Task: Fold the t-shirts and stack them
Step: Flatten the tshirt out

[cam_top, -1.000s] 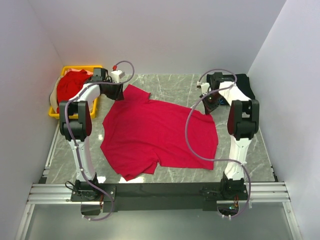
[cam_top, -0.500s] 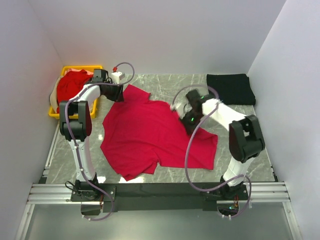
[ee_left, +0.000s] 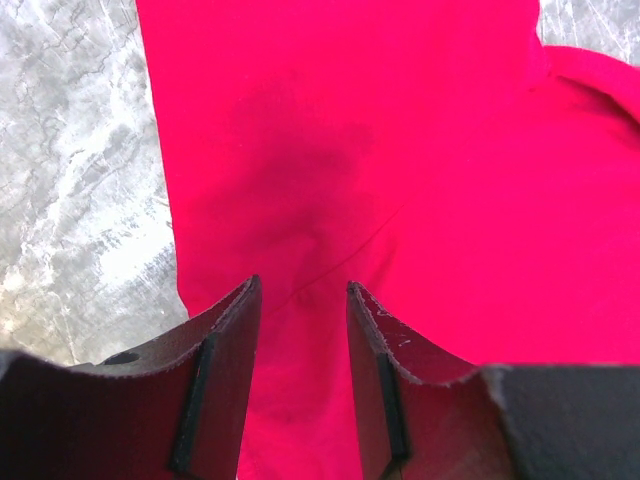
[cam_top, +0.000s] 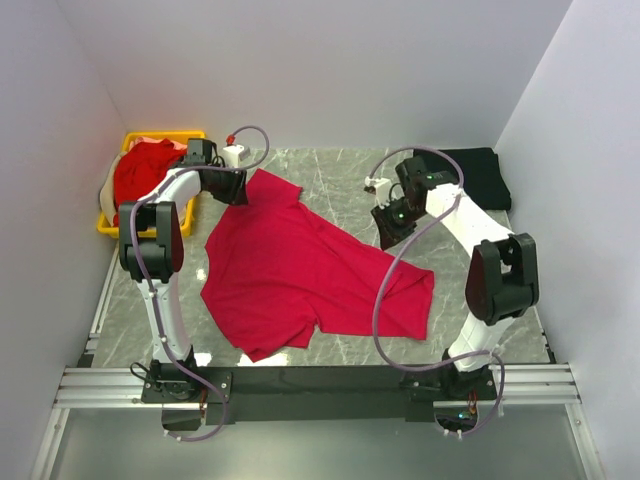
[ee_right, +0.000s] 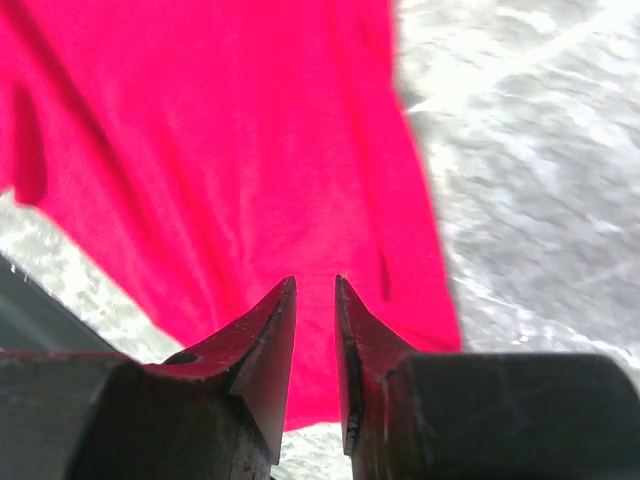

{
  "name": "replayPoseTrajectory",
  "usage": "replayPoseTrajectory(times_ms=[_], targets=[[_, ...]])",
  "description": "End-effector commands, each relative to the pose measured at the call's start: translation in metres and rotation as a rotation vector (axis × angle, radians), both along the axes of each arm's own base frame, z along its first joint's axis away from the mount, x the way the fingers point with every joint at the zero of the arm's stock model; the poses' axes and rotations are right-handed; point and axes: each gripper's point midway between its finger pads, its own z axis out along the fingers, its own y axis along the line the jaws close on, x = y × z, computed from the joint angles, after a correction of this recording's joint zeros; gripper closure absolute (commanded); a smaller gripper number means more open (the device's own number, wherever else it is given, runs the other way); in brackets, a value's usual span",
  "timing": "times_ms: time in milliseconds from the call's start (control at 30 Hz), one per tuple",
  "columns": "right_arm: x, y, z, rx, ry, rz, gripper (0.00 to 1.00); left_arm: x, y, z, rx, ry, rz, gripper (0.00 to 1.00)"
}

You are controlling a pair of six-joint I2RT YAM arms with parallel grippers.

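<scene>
Red shirt: spread flat across the middle of the table. Its far right corner is turned in, so that side runs diagonally.

Left gripper: low over the shirt's end towards the table's far left. The overhead view hides its fingers. The left wrist view shows the left gripper with its jaws apart and red cloth filling the gap. A crease runs up into that gap, and marble shows to the left. Whether the pads pinch the cloth cannot be told.

Right gripper: towards the table's far right, at the shirt's diagonal edge. Only the right wrist view shows the right gripper with its jaws a narrow slit apart and nothing between them, above the cloth's edge with bare marble to the right.

Seen overhead only:
- Black shirt: folded, at the table's far right corner.
- Yellow basket: at the table's far left corner, holding more red shirts.
</scene>
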Motion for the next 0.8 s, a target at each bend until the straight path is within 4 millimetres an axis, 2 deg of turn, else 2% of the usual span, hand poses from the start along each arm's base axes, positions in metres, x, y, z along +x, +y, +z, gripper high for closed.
replayPoseTrajectory(times_ms=[0,33,133,233,400,533,567,767], targets=[[-0.006,-0.003,-0.016,-0.032,0.105,-0.094,0.71,0.008,-0.002,0.026,-0.002,-0.066,-0.016,0.55],[-0.013,-0.009,-0.028,-0.062,0.139,-0.099,0.71,0.008,-0.002,0.026,-0.003,-0.066,-0.015,0.55],[-0.024,-0.019,-0.046,-0.107,0.166,-0.105,0.67,0.012,-0.002,0.025,-0.007,-0.072,-0.010,0.54],[-0.026,-0.026,-0.058,-0.144,0.166,-0.119,0.62,0.014,-0.006,0.026,-0.023,-0.080,-0.016,0.53],[-0.021,-0.037,-0.074,-0.208,0.162,-0.149,0.61,0.026,-0.016,0.030,-0.041,-0.113,-0.035,0.53],[-0.021,-0.041,-0.076,-0.211,0.175,-0.160,0.62,0.035,-0.029,0.032,-0.036,-0.140,-0.051,0.53],[-0.020,-0.041,-0.076,-0.212,0.172,-0.163,0.62,0.036,-0.031,0.026,-0.036,-0.130,-0.054,0.53],[-0.014,-0.048,-0.063,-0.188,0.155,-0.199,0.62,0.044,-0.042,0.026,-0.044,-0.139,-0.062,0.53]])
